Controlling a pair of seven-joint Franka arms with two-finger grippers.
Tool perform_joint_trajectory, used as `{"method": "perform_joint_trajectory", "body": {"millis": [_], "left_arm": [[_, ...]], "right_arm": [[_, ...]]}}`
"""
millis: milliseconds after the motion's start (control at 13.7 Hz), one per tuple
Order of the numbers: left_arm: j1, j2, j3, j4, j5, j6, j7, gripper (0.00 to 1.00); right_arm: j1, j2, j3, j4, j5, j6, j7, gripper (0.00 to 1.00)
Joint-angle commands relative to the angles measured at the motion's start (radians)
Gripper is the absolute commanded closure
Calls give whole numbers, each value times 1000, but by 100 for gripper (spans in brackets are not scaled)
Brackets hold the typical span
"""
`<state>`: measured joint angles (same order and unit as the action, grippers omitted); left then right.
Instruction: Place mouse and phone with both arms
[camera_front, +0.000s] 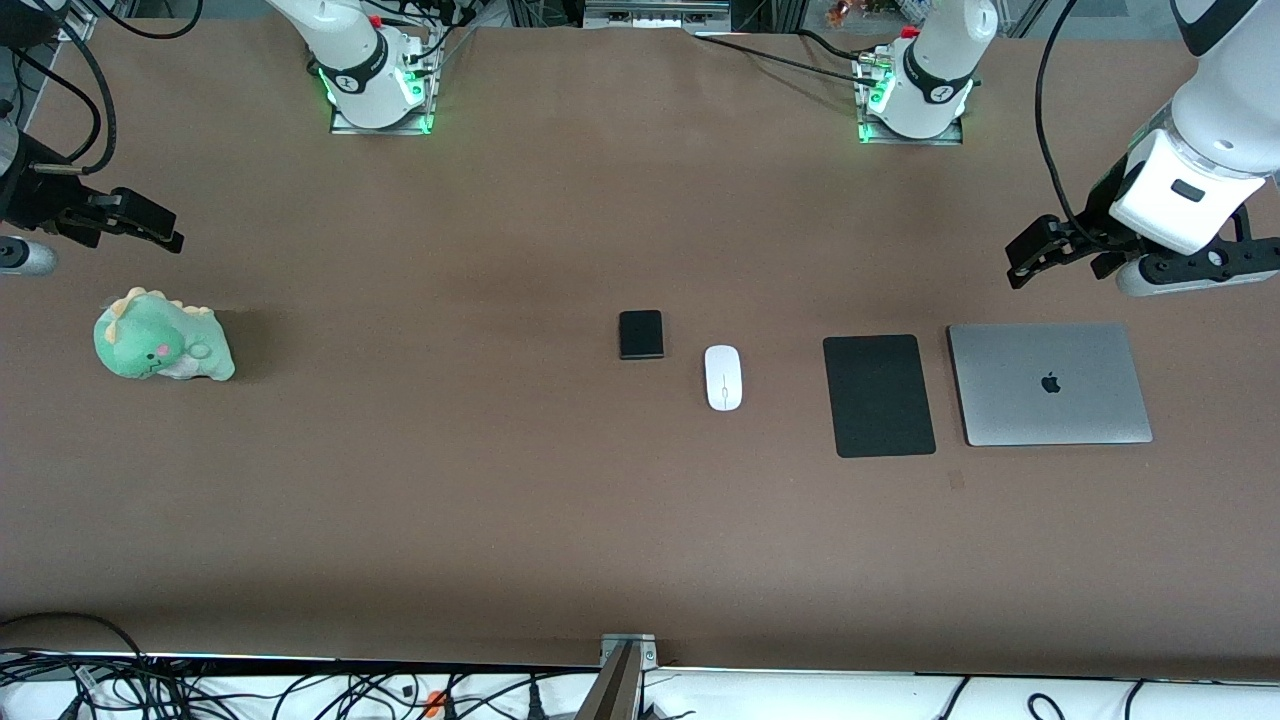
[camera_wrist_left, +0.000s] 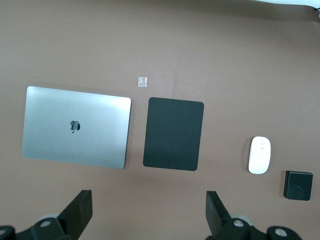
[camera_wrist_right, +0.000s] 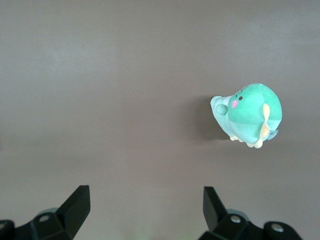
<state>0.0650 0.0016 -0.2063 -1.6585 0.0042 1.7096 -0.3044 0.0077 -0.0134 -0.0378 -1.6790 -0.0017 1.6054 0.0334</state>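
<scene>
I saw the mouse (camera_front: 723, 377) mid-table, long axis running toward my camera, the phone (camera_front: 641, 334) just beside it, slightly farther. Mouse pad (camera_front: 879, 395) and closed laptop (camera_front: 1049, 384) lay toward the left arm's end, a plush dinosaur (camera_front: 163, 335) toward the right arm's. Left gripper (camera_front: 1040, 252) and right gripper (camera_front: 150, 224) hovered, jaws wide, empty.

You were working in a robotics lab, not a home or office. Two white arms (camera_front: 355, 60) were bolted by metal base plates to one long tabletop (camera_front: 500, 500) covered in plain brown sheeting, with green status lights glowing at their bases. Loose black cables (camera_front: 250, 690) tangled along the tabletop's edge nearest the front camera, and aluminium framing showed above the bases. The props you had laid out, a closed laptop (camera_front: 1048, 384), a mouse pad (camera_front: 878, 395) and a green plush toy (camera_front: 162, 336), sat spaced apart like test items.
</scene>
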Motion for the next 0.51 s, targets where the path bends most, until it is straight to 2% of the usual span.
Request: {"method": "perform_joint_trajectory", "body": {"millis": [0, 437], "left_arm": [[-2, 6, -2, 25, 19, -19, 8, 0], [-7, 6, -5, 25, 19, -19, 13, 0]], "right_arm": [[2, -13, 1, -10, 19, 2, -12, 0], [20, 35, 1, -10, 14, -50, -6, 0]]}}
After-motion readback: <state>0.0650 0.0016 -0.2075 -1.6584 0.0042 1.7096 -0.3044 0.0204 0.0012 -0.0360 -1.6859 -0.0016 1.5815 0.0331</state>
